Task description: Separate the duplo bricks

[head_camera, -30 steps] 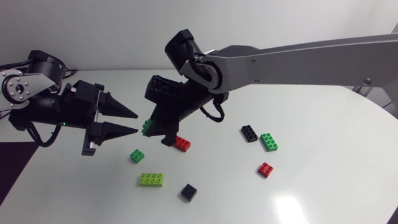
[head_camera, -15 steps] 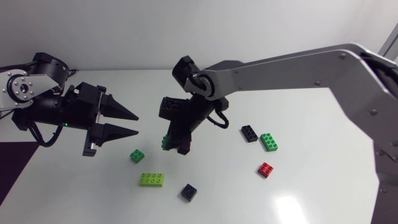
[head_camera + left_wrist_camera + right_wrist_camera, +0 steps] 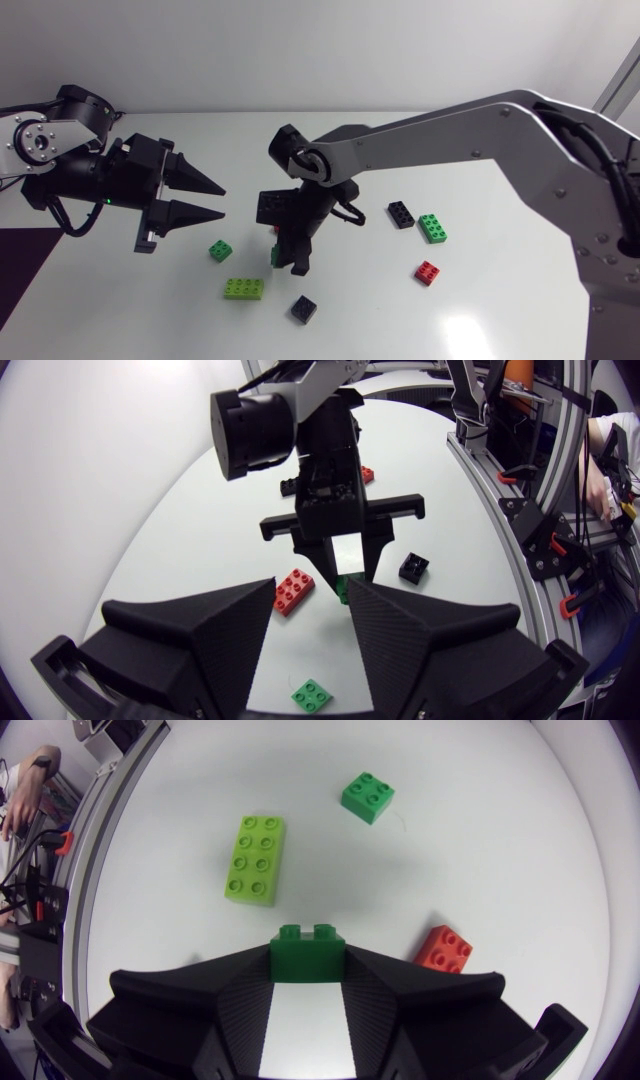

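Note:
My right gripper [image 3: 285,262] hangs fingers-down just above the table's middle, shut on a dark green duplo brick [image 3: 307,952] whose studs stick out past the fingertips. That held brick [image 3: 347,586] also shows in the left wrist view, ahead of my left gripper. A red brick [image 3: 444,948] lies on the table beside the right gripper. My left gripper [image 3: 220,200] hovers at the left, pointing at the right gripper, open with nothing between its fingers. A lime long brick [image 3: 244,288] and a small green brick [image 3: 220,250] lie near the front left.
A dark brick [image 3: 303,309] lies near the front edge. To the right lie a black brick [image 3: 401,214], a green brick [image 3: 432,228] and a small red brick [image 3: 427,273]. The right arm [image 3: 450,130] spans the table's back right.
The right gripper has moved right and down toward the table, keeping the green brick, and now covers the red brick in the head view. The left arm has stayed still.

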You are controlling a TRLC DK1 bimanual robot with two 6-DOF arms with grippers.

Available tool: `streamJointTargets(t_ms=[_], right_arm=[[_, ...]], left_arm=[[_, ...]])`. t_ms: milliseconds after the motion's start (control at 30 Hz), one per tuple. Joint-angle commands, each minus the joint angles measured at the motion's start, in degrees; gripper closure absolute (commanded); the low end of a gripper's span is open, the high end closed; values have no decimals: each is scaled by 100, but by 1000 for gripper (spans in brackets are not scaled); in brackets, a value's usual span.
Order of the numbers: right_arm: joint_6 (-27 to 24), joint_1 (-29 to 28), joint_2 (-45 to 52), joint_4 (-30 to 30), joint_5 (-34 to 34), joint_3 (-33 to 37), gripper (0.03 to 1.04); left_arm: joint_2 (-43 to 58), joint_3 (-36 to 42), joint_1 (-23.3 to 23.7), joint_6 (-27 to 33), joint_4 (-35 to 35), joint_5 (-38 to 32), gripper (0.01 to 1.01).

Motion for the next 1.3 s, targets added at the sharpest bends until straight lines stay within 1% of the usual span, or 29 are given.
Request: streamJointTargets(t_ms=[0, 100, 167, 300, 367, 433, 500, 567, 600, 633, 1067, 1100, 1267], right_arm=[[-150, 70, 276, -87, 106, -224, 718], [-150, 87, 302, -70, 132, -295, 716], [-123, 105, 302, -61, 168, -347, 689], [-88, 123, 293, -61, 220, -347, 685], [-53, 131, 276, -70, 220, -356, 646], [-27, 140, 232, -96, 229, -365, 546], [8, 140, 179, -96, 255, -391, 425], [52, 158, 135, -105, 273, -418, 266], [61, 167, 118, -105, 299, -435, 203], [79, 167, 109, -105, 326, -444, 179], [272, 219, -85, 53, 475, -567, 177], [290, 237, -93, 71, 484, -576, 190], [369, 272, -93, 115, 484, -585, 346]], left_arm=[[-35, -36, -43, 182, -109, -17, 525], [-53, -71, -34, 182, -100, -17, 525], [-62, -106, -34, 200, -100, -17, 525], [-62, -133, -34, 209, -100, -17, 525], [-70, -141, -43, 209, -100, -17, 525], [-79, -141, -43, 209, -100, -17, 525], [-79, -141, -43, 209, -100, -17, 525], [-79, -141, -43, 209, -100, -17, 525], [-88, -141, -43, 209, -100, -17, 525], [-88, -141, -43, 209, -100, -17, 525], [-158, -168, -43, 209, -118, -17, 525], [-167, -177, -43, 209, -118, -17, 525], [-193, -185, -26, 209, -135, -17, 525]])
